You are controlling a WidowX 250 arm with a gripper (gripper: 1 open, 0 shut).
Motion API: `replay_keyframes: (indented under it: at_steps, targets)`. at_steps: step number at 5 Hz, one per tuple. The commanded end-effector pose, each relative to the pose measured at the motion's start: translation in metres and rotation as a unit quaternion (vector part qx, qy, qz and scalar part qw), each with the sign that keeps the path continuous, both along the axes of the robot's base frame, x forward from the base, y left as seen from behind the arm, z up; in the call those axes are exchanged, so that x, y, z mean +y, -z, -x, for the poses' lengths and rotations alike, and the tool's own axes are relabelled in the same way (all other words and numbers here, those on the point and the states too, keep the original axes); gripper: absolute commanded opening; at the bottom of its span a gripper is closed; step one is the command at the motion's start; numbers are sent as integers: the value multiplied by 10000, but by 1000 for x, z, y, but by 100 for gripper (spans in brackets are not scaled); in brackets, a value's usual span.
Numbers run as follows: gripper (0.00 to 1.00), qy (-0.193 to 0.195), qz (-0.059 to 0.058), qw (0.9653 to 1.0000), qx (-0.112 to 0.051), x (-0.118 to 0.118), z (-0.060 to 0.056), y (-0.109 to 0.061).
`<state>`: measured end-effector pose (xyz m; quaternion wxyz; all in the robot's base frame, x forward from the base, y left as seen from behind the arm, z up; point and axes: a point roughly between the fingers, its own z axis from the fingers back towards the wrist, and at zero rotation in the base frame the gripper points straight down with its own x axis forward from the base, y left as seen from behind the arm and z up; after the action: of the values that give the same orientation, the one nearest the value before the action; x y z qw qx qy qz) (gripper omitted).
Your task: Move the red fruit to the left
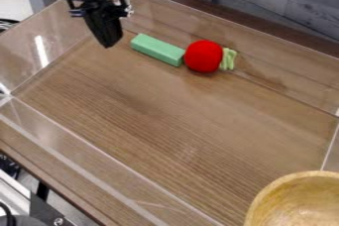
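Note:
The red fruit (pixel 203 56) is a small bright red ball with a pale green leafy bit on its right side. It rests on the wooden table (pixel 185 131) toward the back, touching the right end of a flat green block (pixel 158 49). My black gripper (pixel 103 40) hangs at the upper left, pointing down, its fingers shut with nothing between them. It stands to the left of the green block, well apart from the fruit.
Clear plastic walls (pixel 40 61) enclose the table on the left and the front. A wooden bowl (pixel 298 202) sits at the bottom right corner. Bare wood lies across the middle and front of the table.

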<state>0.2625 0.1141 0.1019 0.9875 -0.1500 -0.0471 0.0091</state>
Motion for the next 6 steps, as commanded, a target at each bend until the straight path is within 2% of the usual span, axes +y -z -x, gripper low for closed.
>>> replay_keyframes:
  at_steps: [1, 3, 5, 6]
  targets:
    - [0, 28, -256, 9995, -205, 9, 7, -16]
    - [0, 20, -413, 9991, 13, 23, 18, -1]
    - [0, -284, -556, 9977, 245, 35, 23, 26]
    - [0, -136, -635, 9974, 317, 38, 18, 33]
